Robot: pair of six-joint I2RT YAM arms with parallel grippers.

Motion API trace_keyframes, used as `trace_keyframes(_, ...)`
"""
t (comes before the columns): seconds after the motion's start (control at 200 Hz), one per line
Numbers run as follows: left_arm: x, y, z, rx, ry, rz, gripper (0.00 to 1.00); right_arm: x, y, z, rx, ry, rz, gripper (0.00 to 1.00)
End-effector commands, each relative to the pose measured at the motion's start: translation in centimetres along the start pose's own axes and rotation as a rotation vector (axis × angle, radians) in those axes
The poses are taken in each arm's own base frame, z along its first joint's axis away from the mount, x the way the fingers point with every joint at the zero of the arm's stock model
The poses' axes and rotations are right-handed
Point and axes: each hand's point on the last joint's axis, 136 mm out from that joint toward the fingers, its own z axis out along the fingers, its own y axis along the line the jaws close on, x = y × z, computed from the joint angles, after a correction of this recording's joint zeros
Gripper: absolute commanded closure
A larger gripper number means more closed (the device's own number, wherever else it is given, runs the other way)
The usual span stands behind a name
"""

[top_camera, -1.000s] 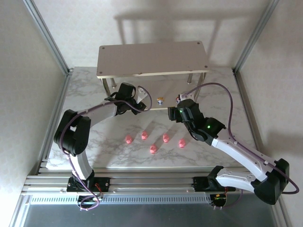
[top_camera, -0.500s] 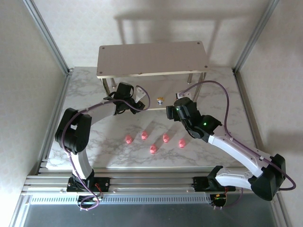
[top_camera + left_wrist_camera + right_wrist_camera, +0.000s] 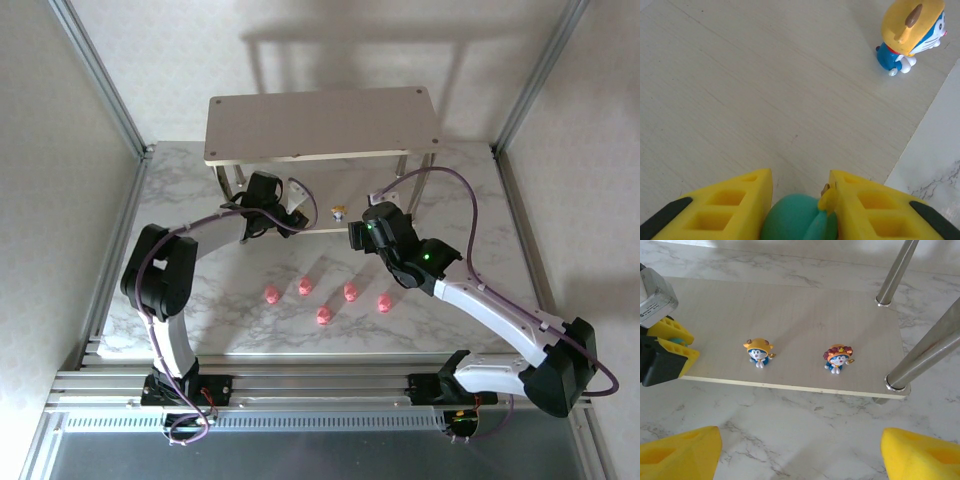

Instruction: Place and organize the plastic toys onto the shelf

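As the top camera looks down, the shelf (image 3: 320, 125) stands at the far side of the table (image 3: 200, 320), and five pigs (image 3: 323, 316) lie in a loose group on the marble between the two arms, well apart from the shelf. The left tool (image 3: 292, 212) reaches to the left part of the shelf's lower board, while the right tool (image 3: 356, 236) sits just in front of that board, near a yellow toy (image 3: 338, 211) on it. From the left wrist, the left tool's yellow fingers (image 3: 735, 205) pinch a teal toy (image 3: 797, 217) over the lower board (image 3: 740, 100) near its front edge; whether it touches the wood cannot be told. The yellow toy stands upright farther along the board. From the right wrist, the right tool's jaws are spread wide and hold nothing, hanging above the marble in front of the shelf. On the board the yellow toy and a red toy (image 3: 838, 359) stand upright, apart from each other, and two legs (image 3: 895, 272) rise at the right.
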Motion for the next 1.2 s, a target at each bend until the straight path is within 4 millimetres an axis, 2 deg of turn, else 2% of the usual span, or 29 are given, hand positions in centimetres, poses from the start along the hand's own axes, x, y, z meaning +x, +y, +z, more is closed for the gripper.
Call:
trace_keyframes(0.0,0.3,0.5,0.6,0.013,0.007,0.007,0.66,-1.2,-0.5,-0.2,0.021,-0.023,0.007,0.17)
trace_keyframes(0.21,0.5,0.6,1.0,0.021,0.009,0.006,0.65,-1.1,-0.6,-0.1,0.028,-0.018,0.008,0.17)
trace_keyframes(0.38,0.5,0.9,0.9,0.012,0.006,0.001,0.59,-1.1,-0.5,0.0,0.028,-0.014,0.008,0.17)
trace_keyframes(0.706,1.2,1.5,0.6,0.000,0.012,-0.012,0.58,-1.1,0.0,0.5,0.019,-0.003,0.011,0.17)
trace_keyframes(1.196,1.4,1.3,0.2,0.008,0.014,-0.013,0.54,-1.1,0.1,0.6,0.015,-0.003,0.021,0.17)
